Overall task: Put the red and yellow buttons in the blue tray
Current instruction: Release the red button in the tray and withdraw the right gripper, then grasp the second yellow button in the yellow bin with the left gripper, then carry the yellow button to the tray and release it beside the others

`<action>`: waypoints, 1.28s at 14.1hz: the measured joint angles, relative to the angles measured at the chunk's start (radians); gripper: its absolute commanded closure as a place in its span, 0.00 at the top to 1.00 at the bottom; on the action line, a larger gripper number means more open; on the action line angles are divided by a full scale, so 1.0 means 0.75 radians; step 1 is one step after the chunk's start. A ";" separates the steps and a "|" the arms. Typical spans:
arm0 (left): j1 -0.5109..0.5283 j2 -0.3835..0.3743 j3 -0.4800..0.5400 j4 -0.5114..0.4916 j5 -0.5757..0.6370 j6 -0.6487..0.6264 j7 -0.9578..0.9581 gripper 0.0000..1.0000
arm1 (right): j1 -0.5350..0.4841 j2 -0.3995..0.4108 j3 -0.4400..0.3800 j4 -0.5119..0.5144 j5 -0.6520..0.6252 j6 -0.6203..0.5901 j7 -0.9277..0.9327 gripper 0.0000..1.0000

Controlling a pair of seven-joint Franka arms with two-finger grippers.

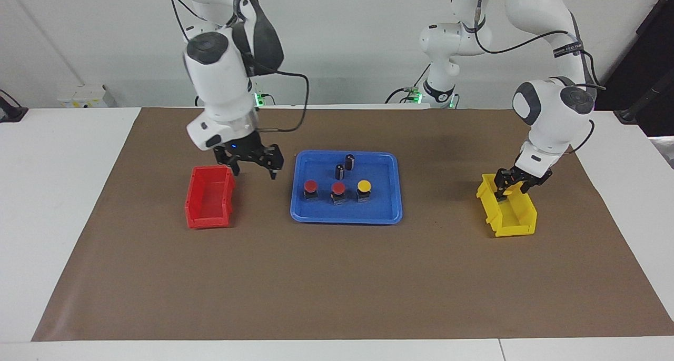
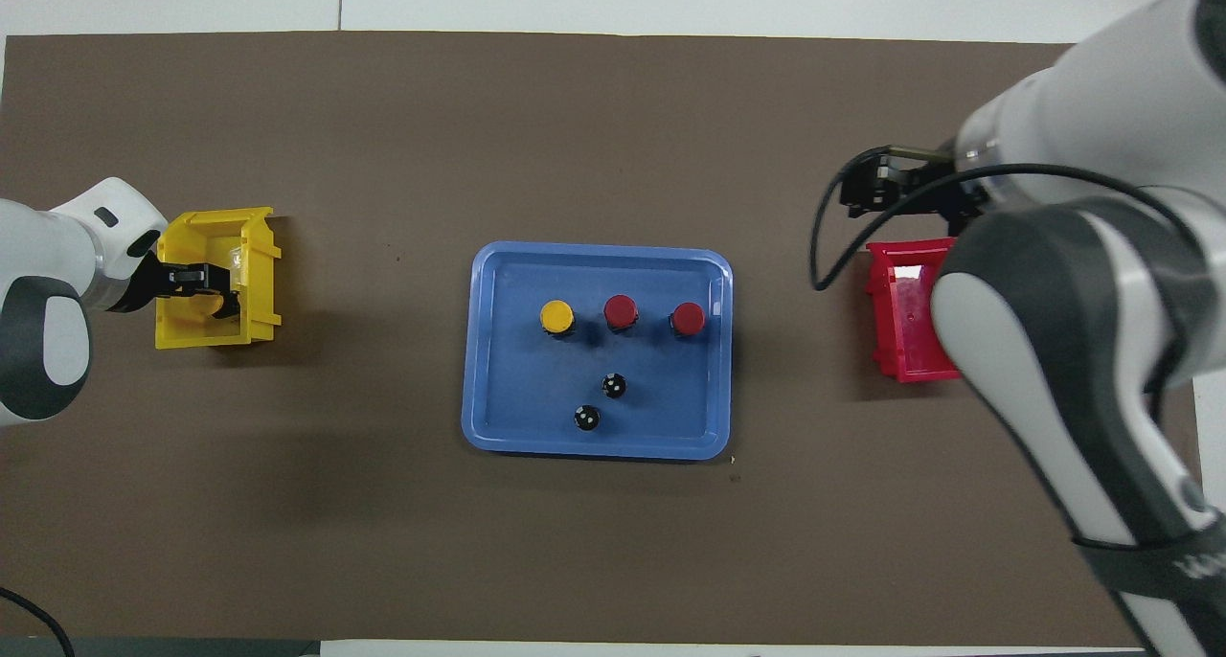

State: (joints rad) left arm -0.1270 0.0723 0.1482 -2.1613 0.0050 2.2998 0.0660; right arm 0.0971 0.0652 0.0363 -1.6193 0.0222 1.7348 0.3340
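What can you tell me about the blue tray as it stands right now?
The blue tray is a flat rectangle of what looks like plastic, with rounded corners and a low rim. It lies flat on the brown mat between the red bin and the yellow bin. In it stand a row of two red buttons and one yellow button, and, nearer the robots, two small dark cylinders. Neither gripper touches it.

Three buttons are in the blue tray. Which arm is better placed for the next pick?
Right. The left gripper is down in the yellow bin. The right gripper hangs open over the mat beside the red bin, which looks empty.
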 measured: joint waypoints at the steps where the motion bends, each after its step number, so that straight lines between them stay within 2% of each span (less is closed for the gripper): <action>1: 0.000 -0.004 0.000 -0.013 0.000 0.007 0.000 0.73 | -0.080 -0.046 -0.002 0.018 0.000 -0.085 -0.087 1.00; 2: 0.000 -0.008 -0.001 -0.030 0.000 0.023 0.000 0.57 | -0.151 -0.084 -0.004 0.035 0.001 -0.162 -0.173 1.00; 3: 0.000 -0.008 -0.002 -0.044 0.000 0.043 0.000 0.13 | -0.204 -0.111 -0.005 0.051 0.001 -0.225 -0.243 1.00; 4: 0.000 -0.008 -0.003 -0.056 0.000 0.065 -0.001 0.03 | -0.241 -0.132 -0.008 0.062 0.001 -0.275 -0.298 1.00; 9: -0.008 -0.009 -0.006 -0.015 0.000 0.056 -0.001 0.03 | -0.277 -0.153 -0.018 0.045 -0.003 -0.313 -0.383 1.00; 10: -0.013 -0.010 -0.006 0.040 0.000 -0.021 -0.001 0.03 | -0.277 -0.153 -0.017 0.042 -0.013 -0.308 -0.387 1.00; 12: -0.038 -0.016 -0.012 0.233 0.003 -0.267 -0.016 0.03 | -0.276 -0.153 -0.014 0.039 -0.037 -0.301 -0.402 1.00; 14: -0.138 -0.029 -0.018 0.414 0.048 -0.461 -0.171 0.03 | -0.273 -0.153 -0.009 0.037 -0.046 -0.297 -0.403 1.00; 16: -0.323 -0.034 -0.027 0.438 0.071 -0.463 -0.464 0.03 | -0.272 -0.153 -0.008 0.033 -0.047 -0.297 -0.403 1.00; 18: -0.504 -0.005 -0.044 0.401 0.074 -0.386 -0.710 0.03 | -0.272 -0.153 -0.008 0.029 -0.048 -0.297 -0.403 1.00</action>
State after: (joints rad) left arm -0.5048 0.0685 0.1154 -1.8609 0.0608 2.0100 -0.4668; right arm -0.1072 -0.0492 0.0305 -1.5974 -0.0135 1.5120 0.0315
